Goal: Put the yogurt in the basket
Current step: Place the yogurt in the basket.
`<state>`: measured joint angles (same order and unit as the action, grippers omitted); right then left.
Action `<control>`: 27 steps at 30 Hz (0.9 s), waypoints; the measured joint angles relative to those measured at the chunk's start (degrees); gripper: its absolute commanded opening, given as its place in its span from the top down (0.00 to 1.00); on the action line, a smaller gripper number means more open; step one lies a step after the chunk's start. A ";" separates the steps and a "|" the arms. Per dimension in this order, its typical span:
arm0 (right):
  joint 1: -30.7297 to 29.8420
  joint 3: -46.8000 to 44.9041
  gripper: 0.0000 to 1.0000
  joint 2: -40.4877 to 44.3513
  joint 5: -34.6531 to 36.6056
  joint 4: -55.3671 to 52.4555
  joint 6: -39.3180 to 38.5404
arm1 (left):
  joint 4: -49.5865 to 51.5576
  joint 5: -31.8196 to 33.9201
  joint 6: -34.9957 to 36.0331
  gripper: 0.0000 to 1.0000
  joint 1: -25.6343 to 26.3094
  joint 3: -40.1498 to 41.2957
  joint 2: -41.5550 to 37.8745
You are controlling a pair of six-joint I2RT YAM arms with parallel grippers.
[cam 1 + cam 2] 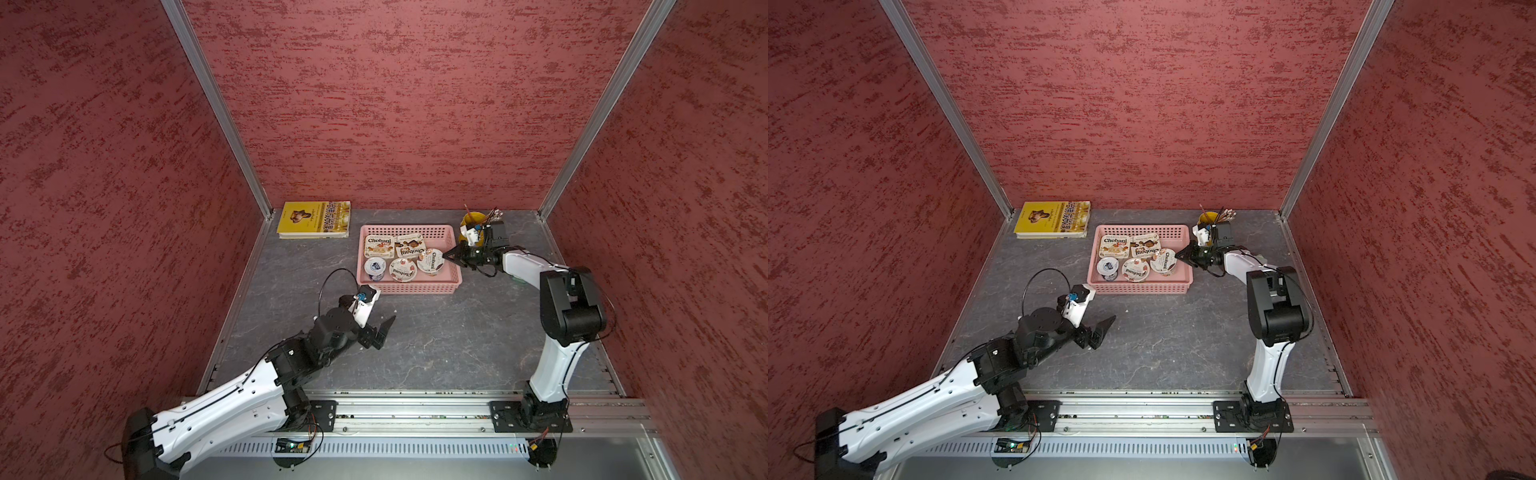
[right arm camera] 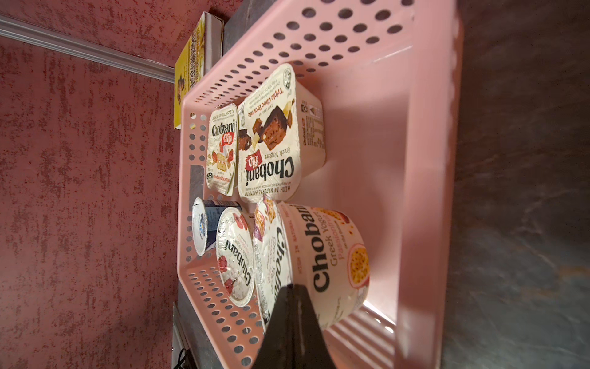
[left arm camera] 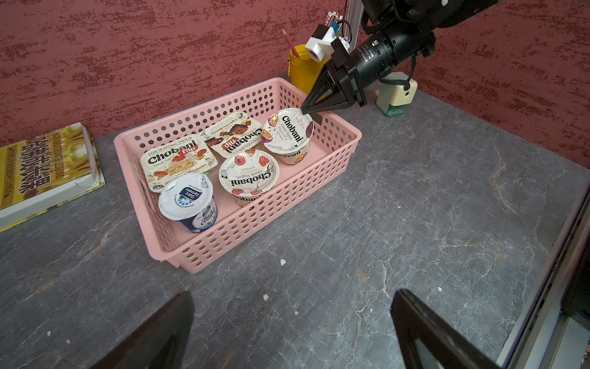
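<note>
**A:** What is lying furthest left?

**B:** A yellow paperback book [image 1: 313,219] is lying flat against the back wall, out of the working area. Next, the left gripper [image 3: 293,297] is hanging over bare grey tabletop, jaws standing wide apart and gripping nothing. I judge it is idling clear of the work.

**A:** And the yogurt?

**B:** All five are sitting inside the shallow pink perforated plastic basket [image 1: 409,286]. A rounded-rectangular strawberry Chobani cup [image 1: 379,245] and a rounded-rectangular brownie Chobani cup [image 1: 410,246] are filling the back row. In front are a small round cup with a blue-white lid [image 1: 375,266], a round raspberry Chobani cup [image 1: 403,268] and a round passionfruit Chobani cup [image 1: 430,261].

**A:** Is the right gripper holding that last one?

**B:** The right gripper [image 1: 446,255] is reaching in over the basket's right wall, jaws pressed together, tip touching the lid's rim. I cannot tell whether it is pinching the foil edge. Probably it is settling the cup. Behind it, a small yellow bucket of pencils [image 3: 300,70] is standing outside the basket.
</note>
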<state>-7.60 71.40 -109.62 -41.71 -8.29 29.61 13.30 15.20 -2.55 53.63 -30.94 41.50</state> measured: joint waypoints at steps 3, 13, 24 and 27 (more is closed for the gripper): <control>0.00 0.66 1.00 -0.22 1.09 -1.27 -0.81 | 0.00 -0.02 0.00 0.00 0.00 0.09 -0.04; -0.04 1.29 1.00 -1.22 2.45 -3.45 -2.27 | 0.00 -0.15 0.00 0.01 -0.28 0.09 -0.04; -0.79 3.74 0.91 -1.49 4.98 -8.28 -5.27 | 0.00 -0.17 -0.02 0.01 -0.31 0.09 0.09; -0.90 3.93 0.87 -1.49 5.81 -9.57 -6.12 | -0.02 -0.24 -0.02 0.00 -0.33 0.09 0.13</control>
<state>-8.49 75.33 -111.11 -35.90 -17.87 23.49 13.28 14.96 -2.57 53.30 -30.85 41.63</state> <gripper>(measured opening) 0.112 0.994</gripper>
